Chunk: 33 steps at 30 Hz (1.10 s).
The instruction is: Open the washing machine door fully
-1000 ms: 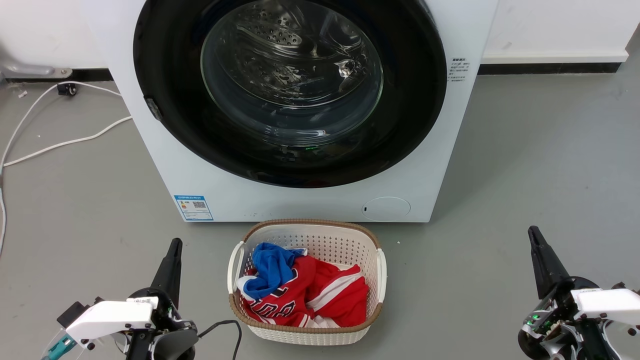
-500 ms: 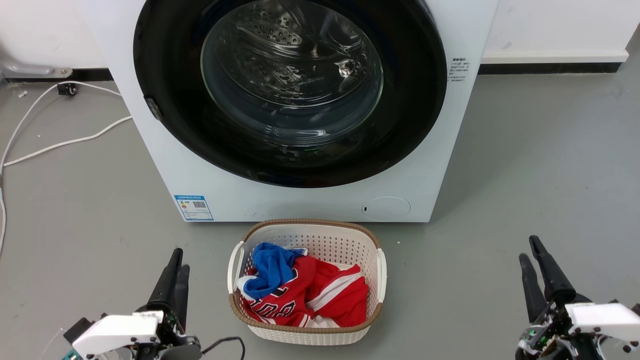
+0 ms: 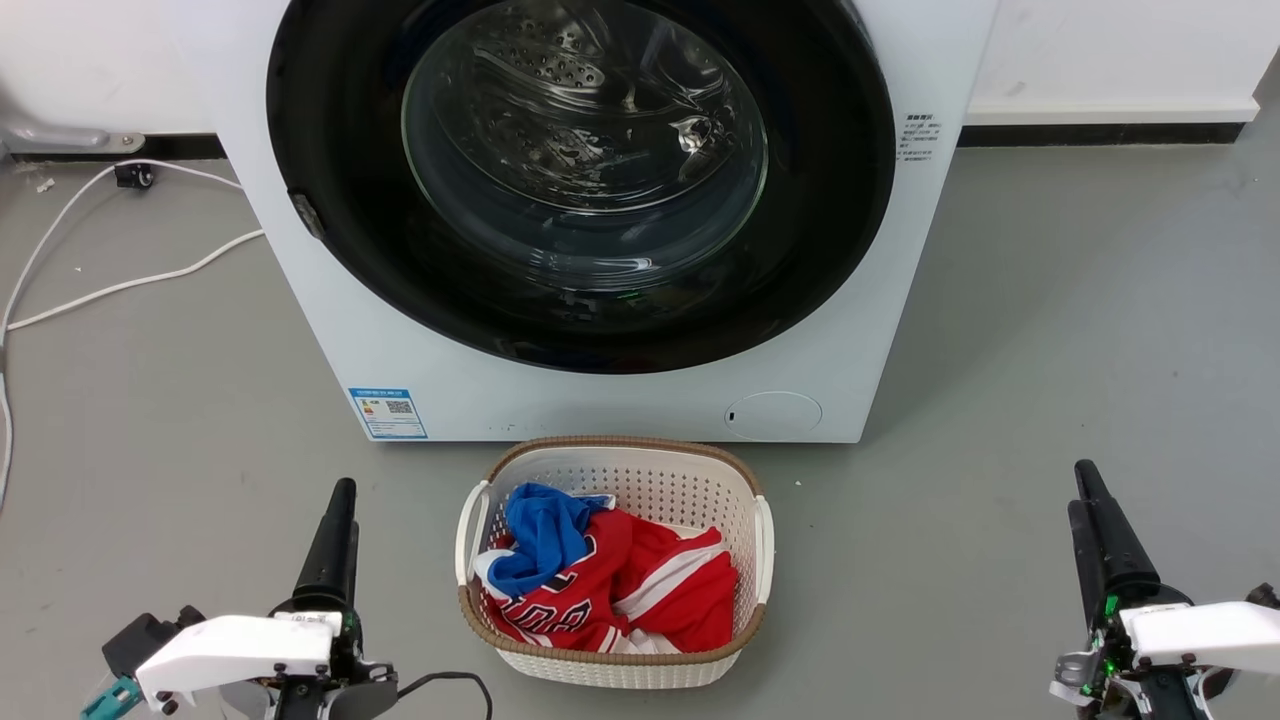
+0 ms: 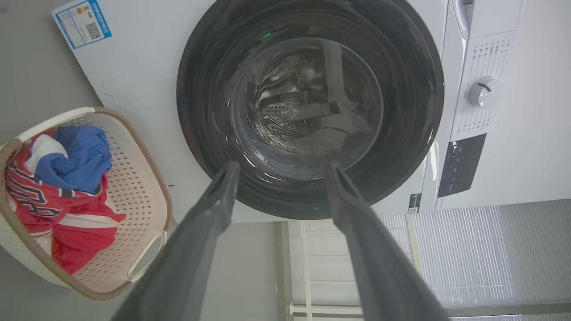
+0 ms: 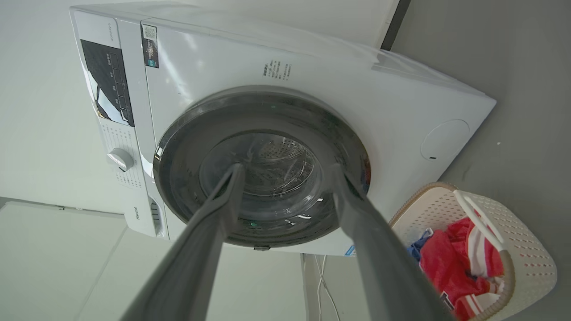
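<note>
The washing machine is a white front-loader straight ahead of me. The washing machine door, a wide glossy black rim around a clear glass bowl, lies flat against the front. A small grey tab sits on the rim's left side. My left gripper is low on the left and my right gripper low on the right, both well short of the machine. In the left wrist view the door shows beyond my open left gripper. In the right wrist view the door shows beyond my open right gripper. Nothing is held.
A white laundry basket with red and blue clothes stands on the grey floor right in front of the machine, between my two grippers. White cables trail across the floor at the left. A white wall runs behind the machine.
Both grippers have turned at the wrist and shifted a little near the bottom of the head view. The door and basket have not moved.
</note>
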### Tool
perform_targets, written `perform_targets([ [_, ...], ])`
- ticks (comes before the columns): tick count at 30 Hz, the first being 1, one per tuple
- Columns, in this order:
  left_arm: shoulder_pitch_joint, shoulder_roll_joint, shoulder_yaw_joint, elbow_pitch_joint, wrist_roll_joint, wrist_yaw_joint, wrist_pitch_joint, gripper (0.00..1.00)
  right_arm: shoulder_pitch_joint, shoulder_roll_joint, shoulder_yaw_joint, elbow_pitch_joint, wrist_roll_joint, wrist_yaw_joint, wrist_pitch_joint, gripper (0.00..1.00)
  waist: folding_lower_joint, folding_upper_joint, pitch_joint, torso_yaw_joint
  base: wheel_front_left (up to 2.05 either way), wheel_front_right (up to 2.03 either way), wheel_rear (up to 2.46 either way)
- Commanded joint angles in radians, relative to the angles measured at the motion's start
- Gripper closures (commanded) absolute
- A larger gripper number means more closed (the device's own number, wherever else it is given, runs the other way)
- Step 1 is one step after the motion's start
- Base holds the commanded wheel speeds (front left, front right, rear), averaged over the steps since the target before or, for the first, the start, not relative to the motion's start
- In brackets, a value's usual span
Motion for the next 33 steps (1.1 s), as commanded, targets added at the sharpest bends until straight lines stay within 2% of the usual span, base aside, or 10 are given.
perform_targets([
  [1, -0.011, 0.002, -0.003, -0.03, 0.043, 0.007, -0.012, 0.0, -0.005, -0.002, -0.002, -0.033, -0.047, 0.0, -0.011, 0.0, 0.0, 0.0, 0.0, 0.0, 0.0, 0.0, 0.0],
  [20, 0.018, 0.002, -0.079, -0.118, 0.47, 0.094, -0.09, 0.0, 0.04, 0.001, 0.045, -0.167, -0.553, 0.0, -0.083, 0.0, 0.0, 0.0, 0.001, 0.003, 0.0, 0.0, 0.0],
  [33, 0.036, 0.012, -0.13, -0.146, 0.674, 0.117, -0.134, 0.0, 0.072, 0.004, 0.057, -0.199, -0.765, 0.0, -0.125, 0.0, 0.0, 0.0, -0.003, 0.005, 0.0, 0.0, 0.0],
])
